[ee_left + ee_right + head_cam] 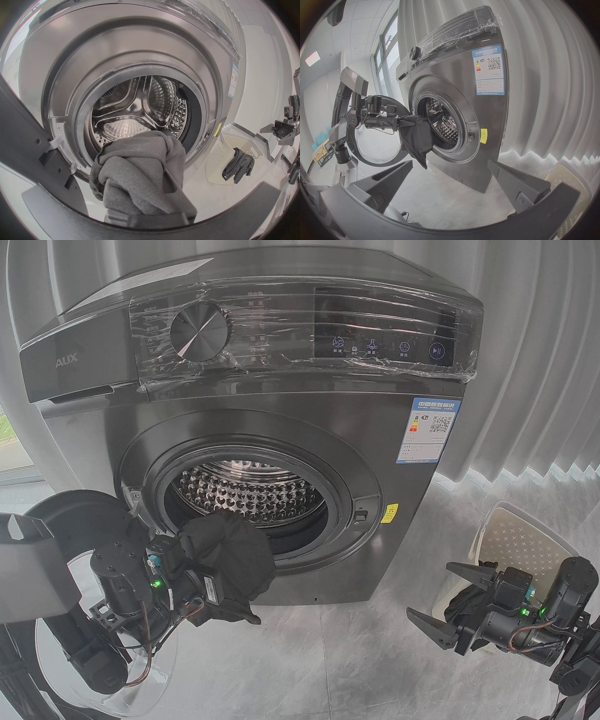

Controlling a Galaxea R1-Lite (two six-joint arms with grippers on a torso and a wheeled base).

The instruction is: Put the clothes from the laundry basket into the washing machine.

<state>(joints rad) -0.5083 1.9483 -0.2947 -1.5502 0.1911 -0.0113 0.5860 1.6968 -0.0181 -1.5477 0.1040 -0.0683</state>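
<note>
Right end effector [428, 589]: fingers wide apart, beside the laundry basket [531, 540].
Left end effector [404, 122]: clamped on the dark garment [231, 552].
Dark garment: at the drum mouth's lower rim; long axis hangs down, loose end pointing floorward.
Washing machine [375, 446]: door [75, 515] open.

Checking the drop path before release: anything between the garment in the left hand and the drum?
Nothing visible. The door is swung open to the robot's left, the drum mouth is unblocked, and the dark garment in the left hand hangs at its lower rim.
</note>
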